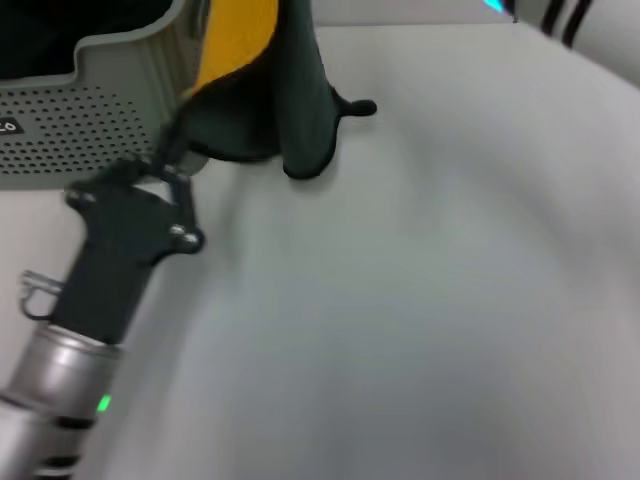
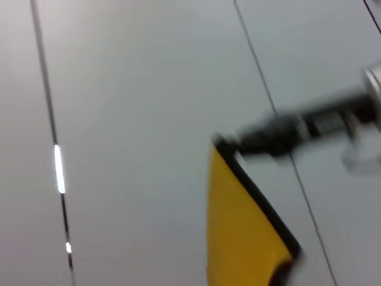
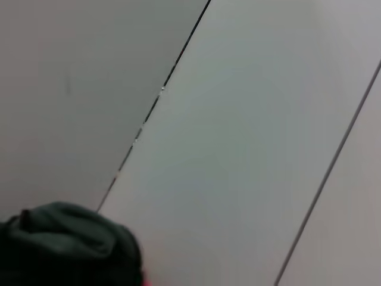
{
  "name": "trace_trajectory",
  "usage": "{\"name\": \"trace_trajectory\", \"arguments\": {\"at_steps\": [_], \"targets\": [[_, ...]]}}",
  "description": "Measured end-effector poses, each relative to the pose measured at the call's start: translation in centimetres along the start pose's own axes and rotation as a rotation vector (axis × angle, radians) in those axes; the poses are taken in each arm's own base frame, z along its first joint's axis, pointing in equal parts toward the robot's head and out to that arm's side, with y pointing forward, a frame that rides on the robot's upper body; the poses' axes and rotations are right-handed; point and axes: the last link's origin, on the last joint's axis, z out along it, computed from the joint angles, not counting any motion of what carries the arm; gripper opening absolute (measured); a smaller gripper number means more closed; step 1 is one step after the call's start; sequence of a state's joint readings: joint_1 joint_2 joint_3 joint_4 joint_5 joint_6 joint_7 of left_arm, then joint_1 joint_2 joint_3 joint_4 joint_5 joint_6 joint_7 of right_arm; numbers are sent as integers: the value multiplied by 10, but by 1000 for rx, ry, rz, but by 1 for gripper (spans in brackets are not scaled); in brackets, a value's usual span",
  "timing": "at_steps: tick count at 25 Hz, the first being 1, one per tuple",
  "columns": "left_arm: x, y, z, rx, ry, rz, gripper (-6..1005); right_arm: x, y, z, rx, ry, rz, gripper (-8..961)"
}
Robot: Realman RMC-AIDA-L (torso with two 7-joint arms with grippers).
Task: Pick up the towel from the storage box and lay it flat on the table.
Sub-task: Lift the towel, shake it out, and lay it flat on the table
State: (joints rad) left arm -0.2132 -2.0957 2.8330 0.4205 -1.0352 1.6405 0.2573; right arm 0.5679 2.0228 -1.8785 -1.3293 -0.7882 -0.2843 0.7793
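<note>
the towel (image 1: 280, 90) hangs in a loose bunch just beside the box (image 1: 100, 110), dark green folds drooping to the table (image 1: 420, 300) and a yellow face (image 1: 235, 40) showing up top; its upper end runs out of the head view, so what holds it there cannot be seen. it looks light and limp, sure to sag and fold on itself, so it should be taken at corners along the black-stitched edge and spread between two holds. the left pincer (image 1: 172, 150) sits low at the towel's lower edge next to the box, and its fingers are shut, pinching cloth. the left wrist view shows a yellow corner (image 2: 244, 232); the right wrist view a green bunch (image 3: 65, 247). the right pincer itself is not visible.
</note>
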Motion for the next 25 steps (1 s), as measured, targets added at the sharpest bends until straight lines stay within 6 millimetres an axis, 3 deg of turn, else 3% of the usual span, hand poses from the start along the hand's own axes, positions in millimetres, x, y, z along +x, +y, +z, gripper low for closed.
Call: {"name": "trace_trajectory", "arguments": {"at_steps": [7, 11, 18, 22, 25], "targets": [[21, -56, -13, -131, 174, -331, 12, 26, 23, -33, -80, 39, 117, 50], [30, -73, -11, -209, 204, -425, 12, 35, 25, -52, -171, 62, 226, 50], [31, -71, -4, -325, 185, -467, 12, 39, 13, -84, -357, 127, 358, 51], [33, -70, -2, -389, 173, -497, 13, 40, -1, -121, -428, 197, 404, 51], [33, -72, -9, -431, 144, -513, 13, 38, -5, -136, -441, 230, 407, 51]]}}
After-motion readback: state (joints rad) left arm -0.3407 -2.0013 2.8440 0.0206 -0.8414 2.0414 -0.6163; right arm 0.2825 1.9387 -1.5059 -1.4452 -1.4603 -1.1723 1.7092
